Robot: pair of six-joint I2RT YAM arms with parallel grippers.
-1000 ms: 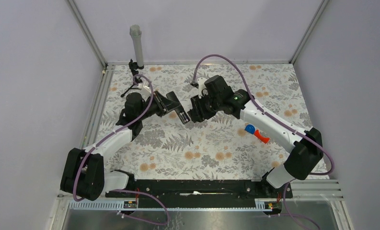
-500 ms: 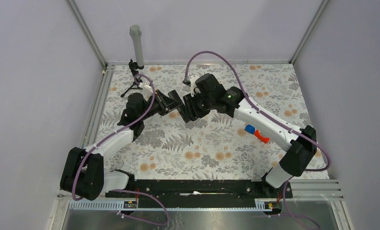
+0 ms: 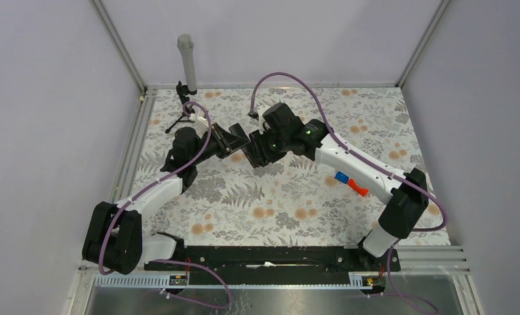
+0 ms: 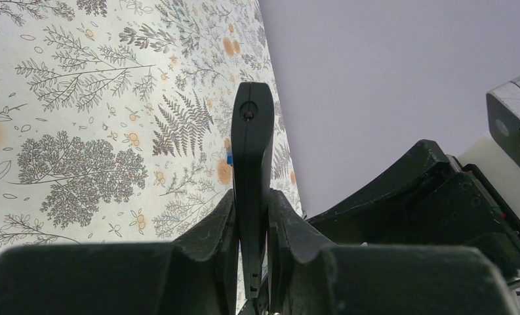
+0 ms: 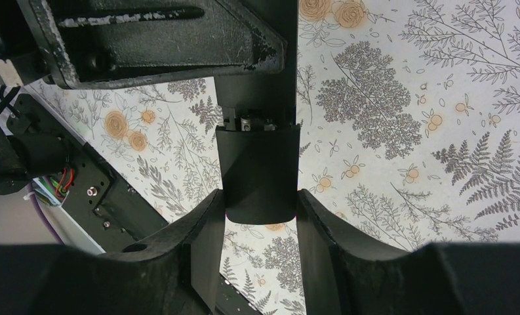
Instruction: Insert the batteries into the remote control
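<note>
Remote control (image 4: pixel 252 170): found held off the table, over the middle of the rear half, between the two grippers; it is seen edge-on in the left wrist view, rising straight out of the jaws, with a small round recess near its far tip. The left gripper (image 4: pixel 252 205) is closed on its lower part, both fingers (image 4: pixel 221 220) pressed flat against its broad faces. In the right wrist view the same black bar (image 5: pixel 257 170) is seen face-on; a step is noted across its width, with small metal contacts (image 5: pixel 245 122) exposed just above the step. The right gripper (image 5: pixel 260 200) is set against both long edges of the section below the step, so the jaws are judged to be gripping it at a medium width; whether that section is a separate cover or part of the body cannot be told from this angle.

From above, the two grippers are recorded nose to nose, the left one (image 3: pixel 232 140) coming from the left and the right one (image 3: pixel 258 152) from the right, with only a short length of the bar visible between them. The floral table covering (image 3: pixel 277 210) lies below. A red-and-blue toy piece (image 3: pixel 349 182) is noted on the covering beside the right arm, well apart from the grippers; a small black tripod (image 3: pixel 180 119) and a grey post (image 3: pixel 187 62) stand at the far left corner.
</note>
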